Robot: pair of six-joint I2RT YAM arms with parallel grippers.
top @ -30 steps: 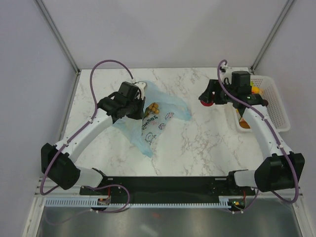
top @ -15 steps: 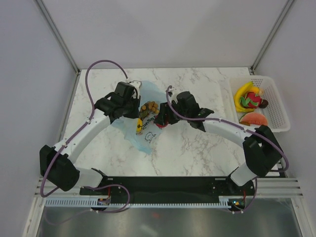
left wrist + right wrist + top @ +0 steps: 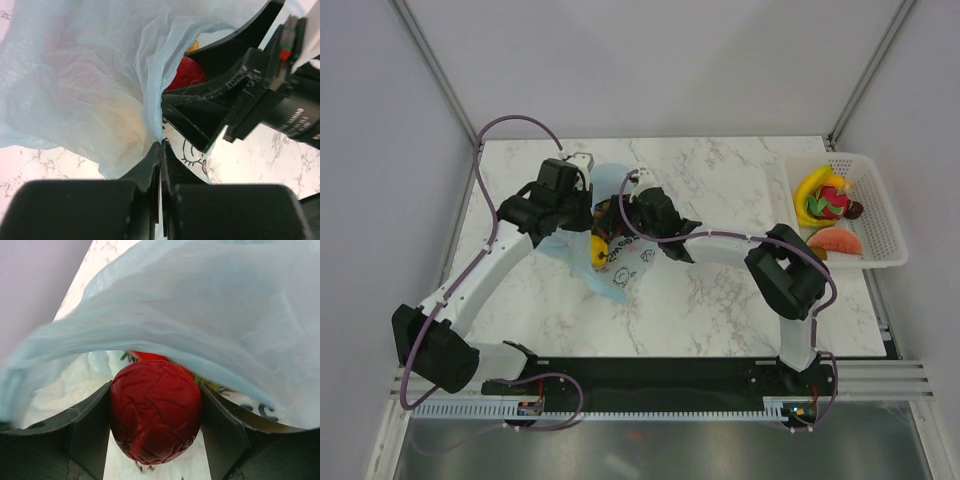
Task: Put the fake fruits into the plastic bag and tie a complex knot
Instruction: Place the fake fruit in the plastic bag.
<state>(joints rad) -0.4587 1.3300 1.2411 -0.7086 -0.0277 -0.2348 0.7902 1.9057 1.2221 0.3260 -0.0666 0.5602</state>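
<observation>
The light-blue plastic bag [image 3: 612,272] lies left of centre on the marble table, its mouth facing right. My left gripper [image 3: 582,202] is shut on the bag's upper edge [image 3: 152,100] and holds the mouth up; its jaws [image 3: 160,146] pinch the thin film. My right gripper [image 3: 620,216] reaches into the mouth, shut on a wrinkled dark-red round fake fruit [image 3: 155,410] [image 3: 185,74]. The bag's film [image 3: 200,305] arches over it. A yellow fruit [image 3: 599,250] shows through the bag. Bananas [image 3: 812,188], a dragon fruit [image 3: 833,203] and an orange-red slice [image 3: 836,242] lie in the basket.
The white mesh basket [image 3: 885,225] stands at the table's right edge. The right arm [image 3: 740,245] stretches across the middle of the table. Grey walls enclose the table on the left, back and right.
The right arm has swung from the basket across to the bag with the red fruit and now has its gripper inside the mouth. The left gripper has moved slightly left with the bag's edge.
</observation>
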